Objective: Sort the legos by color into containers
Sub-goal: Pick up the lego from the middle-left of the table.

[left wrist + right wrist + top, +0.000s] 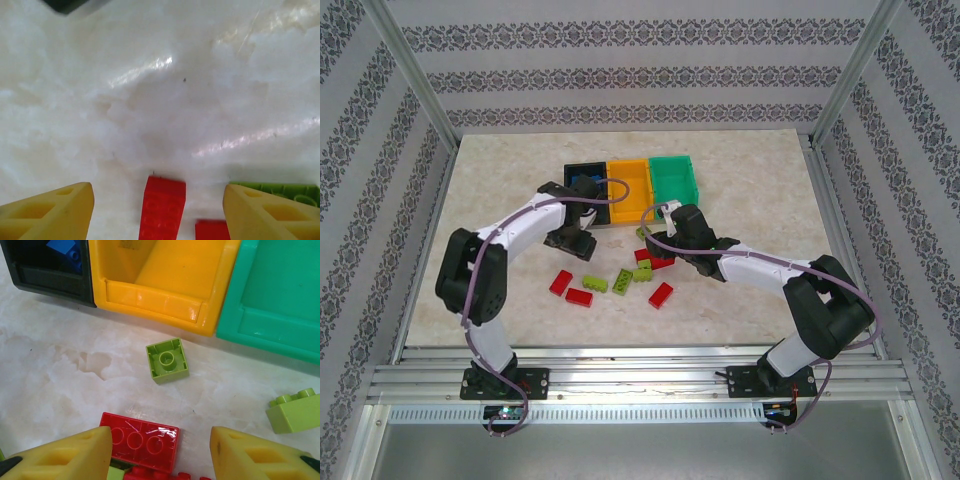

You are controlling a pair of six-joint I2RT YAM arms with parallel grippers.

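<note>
Three containers stand side by side at the back: black, orange-yellow and green. The black one holds blue bricks. My left gripper is just in front of the black bin. In its wrist view the gripper is open, with a red lego lying on the table between the fingers. My right gripper is low over the brick pile. It is open, and an upturned red lego lies below its left finger. Beyond it lies an upturned lime lego.
Loose bricks lie on the marble table ahead of the arms: red ones and lime ones. Another lime brick sits near the green bin. The orange-yellow bin is straight ahead of the right gripper.
</note>
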